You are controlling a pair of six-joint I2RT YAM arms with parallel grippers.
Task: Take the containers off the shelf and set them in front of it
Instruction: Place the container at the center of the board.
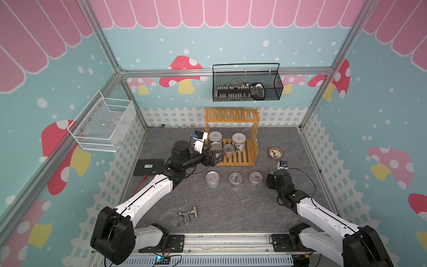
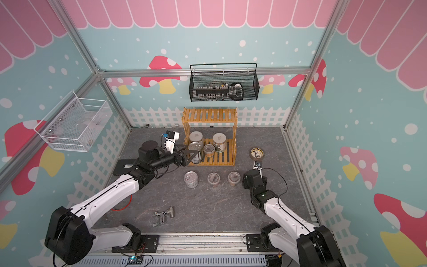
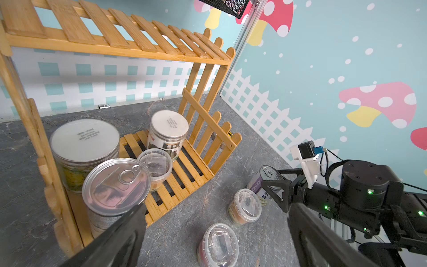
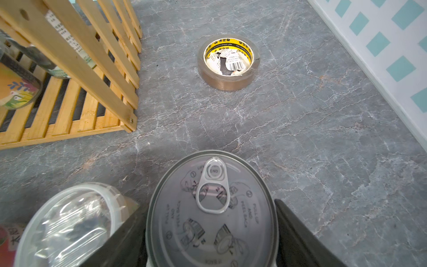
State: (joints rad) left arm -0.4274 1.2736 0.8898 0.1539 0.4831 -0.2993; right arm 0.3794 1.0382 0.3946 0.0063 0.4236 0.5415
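Silver shelf can (image 3: 115,185): wide-open left hand (image 3: 216,208) is hovering beside it, closing probably next; right hand (image 4: 210,245) is gripping second can (image 4: 212,203).

**A robot lab's test cell behind cartoon wallpaper**

Two white-and-black robot arms (image 1: 147,196) bolted to a metal rail (image 1: 226,241) mark this as a robotics lab cell, not a home. An aluminium-profile frame (image 1: 226,71) boxes in the grey marble-look tabletop (image 1: 231,208). Its panels are printed with mushrooms (image 1: 182,67) and a picket fence (image 1: 175,116) (pure stage set). Behind the left claw (image 1: 214,154), beside its arm, lies a black network switch (image 1: 149,166). Far behind it, past the rail, a bare circuit board (image 1: 159,259) shows a lit LED. Right at that claw stands a bamboo shelf (image 1: 231,114), and above and beyond it a black wire basket (image 1: 247,92) hangs on the frame. The right claw (image 4: 208,207) is clamped round a pull-tab tin can (image 4: 215,231), with a tape roll (image 4: 227,81) ahead of it.
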